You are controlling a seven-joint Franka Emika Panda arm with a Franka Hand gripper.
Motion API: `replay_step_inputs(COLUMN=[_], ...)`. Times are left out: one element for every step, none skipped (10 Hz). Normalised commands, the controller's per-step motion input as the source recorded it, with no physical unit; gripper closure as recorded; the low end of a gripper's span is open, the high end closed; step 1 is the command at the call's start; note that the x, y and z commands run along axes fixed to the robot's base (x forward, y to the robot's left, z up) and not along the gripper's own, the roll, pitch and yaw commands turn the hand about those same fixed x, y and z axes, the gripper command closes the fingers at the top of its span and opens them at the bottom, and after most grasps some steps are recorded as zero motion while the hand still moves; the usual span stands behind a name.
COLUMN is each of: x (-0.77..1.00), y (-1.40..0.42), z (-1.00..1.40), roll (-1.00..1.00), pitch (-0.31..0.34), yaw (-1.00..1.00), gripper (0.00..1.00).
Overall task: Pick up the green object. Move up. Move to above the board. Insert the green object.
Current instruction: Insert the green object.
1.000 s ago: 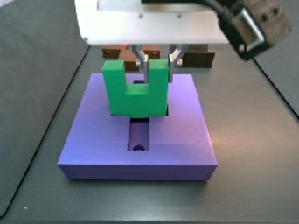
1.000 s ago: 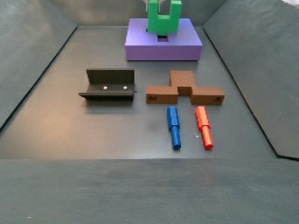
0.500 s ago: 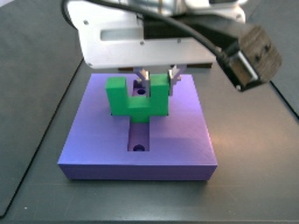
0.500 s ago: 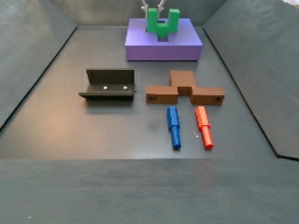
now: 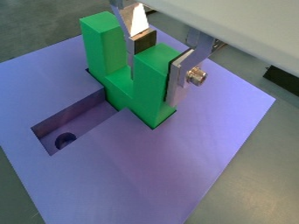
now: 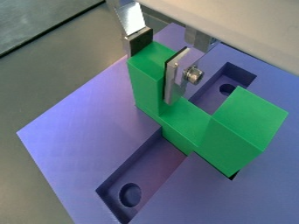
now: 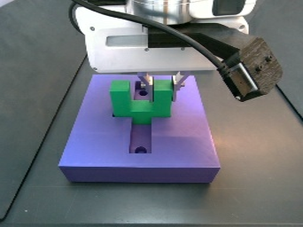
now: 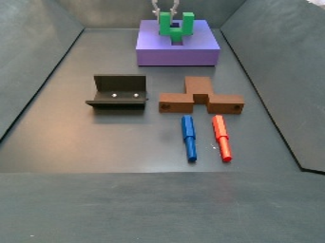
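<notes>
the gripper (image 7: 158,85) is low over the board (image 7: 190,133), its silver fingers (image 5: 181,77) closed on one prong of the green object (image 7: 136,100). in both wrist views the plates sit on either side of that prong, one finger (image 6: 179,74) flat against its outer face and the second finger (image 5: 138,19) down in the notch between the two prongs, so the gripper is narrow and holding the green object (image 5: 128,70). the green object (image 6: 198,109) stands upright, prongs up, with its base sunk into the cross-shaped recess of the board (image 5: 198,166); the long arm of the recess runs out from under it, and a round hole (image 6: 128,190) shows in the recess floor at the free end. the same hole (image 7: 141,148) shows in a side view, in front of the green object. in a wrist view another part of the recess (image 6: 225,86) opens beyond the gripped prong.

in a side view the board (image 8: 203,52) lies at the far end of the dark counter (image 8: 76,133), with the green object (image 8: 176,28) on top of it and the gripper (image 8: 162,12) just above. well apart from the board, near the middle of the counter, stands the fixture (image 8: 117,92). beside it lies a red-brown block. just in front of it a blue peg (image 8: 189,137) and a red peg (image 8: 221,137) lie side by side, close but apart.
</notes>
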Motion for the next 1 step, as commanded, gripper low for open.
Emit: replay_step_inputs(x=[0.0], y=[0.0], z=[0.0], roll=[0.0], pitch=[0.0], yaw=[0.0], gripper=[1.0])
